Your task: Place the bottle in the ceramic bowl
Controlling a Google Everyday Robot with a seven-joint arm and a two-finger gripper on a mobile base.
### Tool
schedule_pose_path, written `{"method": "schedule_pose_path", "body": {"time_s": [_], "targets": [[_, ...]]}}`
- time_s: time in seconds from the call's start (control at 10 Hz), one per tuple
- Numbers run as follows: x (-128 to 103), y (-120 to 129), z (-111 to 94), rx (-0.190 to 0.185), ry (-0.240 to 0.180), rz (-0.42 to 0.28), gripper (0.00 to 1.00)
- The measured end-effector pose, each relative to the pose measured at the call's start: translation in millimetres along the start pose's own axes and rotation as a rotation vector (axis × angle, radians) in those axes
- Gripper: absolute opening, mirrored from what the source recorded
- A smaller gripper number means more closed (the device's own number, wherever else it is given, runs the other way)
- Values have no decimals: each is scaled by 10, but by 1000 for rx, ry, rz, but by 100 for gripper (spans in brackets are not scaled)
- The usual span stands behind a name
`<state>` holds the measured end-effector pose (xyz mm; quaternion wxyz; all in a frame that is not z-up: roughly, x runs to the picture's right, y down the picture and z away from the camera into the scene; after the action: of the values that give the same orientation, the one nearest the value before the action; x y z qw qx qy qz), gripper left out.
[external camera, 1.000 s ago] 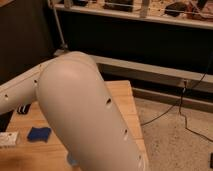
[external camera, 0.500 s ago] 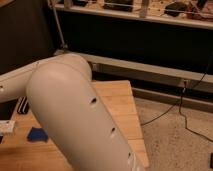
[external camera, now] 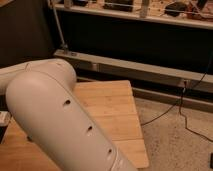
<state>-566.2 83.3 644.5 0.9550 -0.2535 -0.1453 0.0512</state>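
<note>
Light wooden tabletop (external camera: 112, 107) mostly hidden behind the robot's bulky white arm (external camera: 65, 125); gripper out of frame, clenched, so bottle and bowl bearing can't be judged.

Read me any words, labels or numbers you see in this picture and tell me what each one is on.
None can be read.
The robot arm fills the foreground; its white shell is blank.
The wooden table carries no print.
Items on the shelf behind are too blurred to read.
The gripper is out of view, as are bottle and bowl.
</note>
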Motion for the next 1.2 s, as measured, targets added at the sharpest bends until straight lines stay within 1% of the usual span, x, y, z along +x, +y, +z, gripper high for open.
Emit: {"method": "schedule_pose_path", "body": {"time_s": [0.1, 0.2, 0.3, 0.5, 0.6, 0.7, 0.8, 1.0, 1.2], "targets": [[-58, -219, -13, -6, -17, 30, 0], [-87, -359, -42, -14, -30, 46, 0], [-100, -585, -93, -19, -43, 64, 0], [-39, -992, -184, -27, -54, 87, 0], [28, -1183, -232, -33, -56, 95, 0], [90, -1295, -252, -38, -52, 98, 0], [213, -1447, -286, -46, -41, 96, 0], [456, -1653, -367, -55, -18, 76, 0], [639, -1774, -425, -64, 1, 56, 0]]}}
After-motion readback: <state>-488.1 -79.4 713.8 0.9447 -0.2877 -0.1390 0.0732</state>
